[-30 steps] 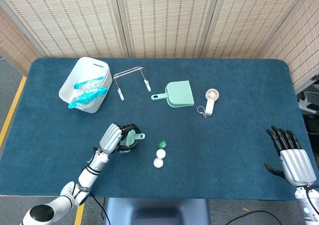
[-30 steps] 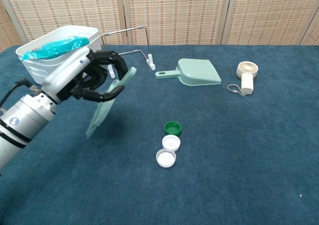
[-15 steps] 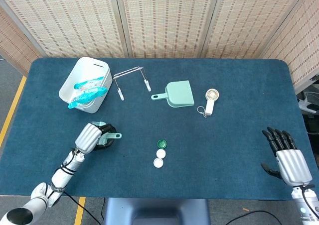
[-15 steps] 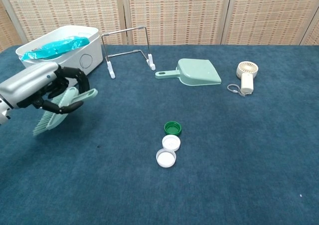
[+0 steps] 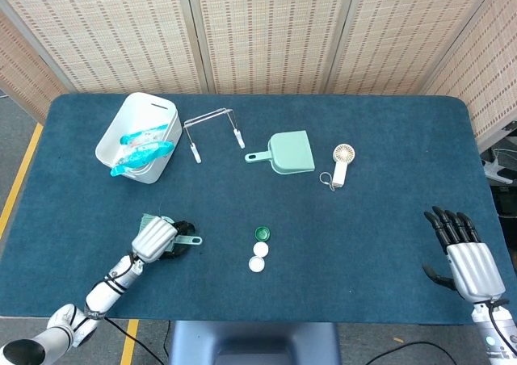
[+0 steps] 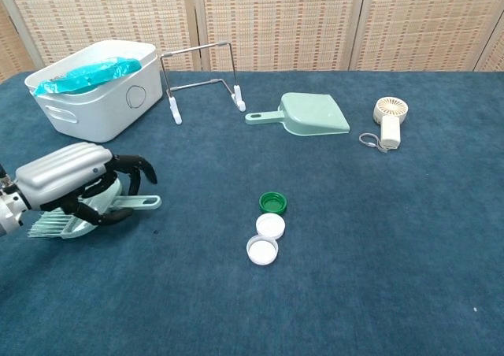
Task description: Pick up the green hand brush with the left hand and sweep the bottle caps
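Head view, table: a dark blue carpet-like table (image 5: 380, 139) with rounded corners, woven tan screens (image 5: 266, 34) standing behind its far edge.
Floor: grey, with a yellow line (image 5: 18, 179) running along the left side of the table.
Far left: a white bin (image 5: 133, 151) holding a crumpled teal bag (image 5: 141, 147), near the far left corner.
Far middle: a bent wire stand (image 5: 212, 131) with white feet, then a pale green dustpan (image 5: 284, 153) with its handle pointing left, then a small white hand fan (image 5: 342, 163) with a cord.
Open room: wide bare cloth lies right of the caps and along the near edge.
Bottle caps: one green cap (image 6: 272, 202) and two white caps (image 6: 266, 238) in a short row near the table's middle, touching or nearly so.
Left hand: the left hand (image 6: 75, 187) is low at the near left, fingers curled around the green hand brush (image 6: 87, 218), gripping it; bristles point left, handle tip points right toward the caps, well apart from them.
Right hand: the right hand (image 5: 468, 256) hovers at the near right edge, fingers straight and spread, holding nothing.
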Controlling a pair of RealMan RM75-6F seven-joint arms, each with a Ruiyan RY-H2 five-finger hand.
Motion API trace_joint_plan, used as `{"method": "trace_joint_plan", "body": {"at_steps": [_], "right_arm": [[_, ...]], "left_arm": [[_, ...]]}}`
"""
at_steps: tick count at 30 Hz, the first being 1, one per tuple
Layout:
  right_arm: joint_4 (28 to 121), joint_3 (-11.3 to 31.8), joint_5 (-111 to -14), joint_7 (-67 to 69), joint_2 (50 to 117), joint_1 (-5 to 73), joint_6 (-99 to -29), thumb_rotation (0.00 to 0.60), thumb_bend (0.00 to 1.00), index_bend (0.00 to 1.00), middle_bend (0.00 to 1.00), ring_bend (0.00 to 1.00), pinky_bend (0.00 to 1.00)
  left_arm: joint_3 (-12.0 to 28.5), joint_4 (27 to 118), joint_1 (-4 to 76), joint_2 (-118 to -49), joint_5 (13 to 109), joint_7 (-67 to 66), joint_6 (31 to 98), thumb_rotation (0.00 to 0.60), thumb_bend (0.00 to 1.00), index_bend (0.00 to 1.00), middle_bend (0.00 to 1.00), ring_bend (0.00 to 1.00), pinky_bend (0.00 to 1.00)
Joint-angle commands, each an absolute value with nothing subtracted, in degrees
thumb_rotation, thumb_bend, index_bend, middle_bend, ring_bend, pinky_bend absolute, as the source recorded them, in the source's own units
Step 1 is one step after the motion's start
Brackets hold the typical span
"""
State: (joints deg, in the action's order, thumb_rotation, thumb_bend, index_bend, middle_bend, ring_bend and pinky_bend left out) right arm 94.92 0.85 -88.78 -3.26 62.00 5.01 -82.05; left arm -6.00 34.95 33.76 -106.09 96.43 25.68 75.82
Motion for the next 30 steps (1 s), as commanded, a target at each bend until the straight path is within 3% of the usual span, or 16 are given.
{"method": "trace_joint_plan", "body": {"at_steps": [1,5,10,11,13,15,17,19,22,30], "right_arm": [[94.92,0.86,-88.78,-3.27,62.01,5.02,-82.04,0.600,0.15,0.00,0.00,0.00,0.00],[95.03,0.78,-88.81,-3.54,62.05,5.02,-82.00,0.599,0.15,0.00,0.00,0.00,0.00],[95.34,0.68,-88.94,-4.02,62.07,4.88,-82.23,0.600,0.15,0.00,0.00,0.00,0.00],[95.36,0.70,-88.95,-3.99,62.05,4.88,-82.27,0.600,0.15,0.00,0.00,0.00,0.00],[95.26,0.80,-88.91,-3.89,62.03,4.81,-82.52,0.599,0.15,0.00,0.00,0.00,0.00],[95.00,0.97,-88.72,-4.07,62.18,4.75,-82.73,0.599,0.15,0.00,0.00,0.00,0.00],[94.87,1.03,-88.65,-4.51,62.41,4.75,-82.79,0.599,0.15,0.00,0.00,0.00,0.00],[94.84,0.97,-88.65,-5.01,62.64,4.80,-82.64,0.597,0.15,0.00,0.00,0.00,0.00],[95.03,0.89,-88.39,-6.07,63.01,4.90,-82.20,0.595,0.15,0.00,0.00,0.00,0.00],[96.17,0.58,-89.18,-7.55,63.07,4.56,-83.02,0.595,0.15,0.00,0.00,0.00,0.00]], "left_arm": [[-5.45,37.19,33.89,-104.96,95.54,26.50,74.46,0.600,0.37,0.04,0.16,0.79,0.98],[-4.35,41.92,33.84,-102.73,93.96,26.94,73.04,0.600,0.34,0.00,0.06,0.75,0.97],[-3.14,50.03,33.13,-98.31,93.20,24.50,74.54,0.600,0.33,0.00,0.05,0.72,0.94],[-2.77,52.13,32.53,-96.95,93.12,24.13,76.07,0.600,0.33,0.00,0.05,0.65,0.89],[-2.63,58.07,30.43,-92.51,93.29,22.30,80.09,0.600,0.33,0.01,0.05,0.42,0.71],[-3.37,65.45,26.95,-86.73,92.65,17.78,83.65,0.600,0.33,0.02,0.04,0.14,0.45],[-4.59,73.29,22.46,-80.85,91.11,11.64,87.20,0.600,0.34,0.02,0.03,0.02,0.27],[-5.56,77.51,18.56,-78.25,90.70,8.10,91.43,0.600,0.35,0.02,0.03,0.00,0.19],[-6.11,78.67,13.36,-77.65,88.91,3.04,95.82,0.600,0.36,0.03,0.04,0.00,0.16],[-6.47,83.22,11.78,-73.73,88.43,-0.47,92.26,0.600,0.38,0.03,0.04,0.00,0.12]]}}
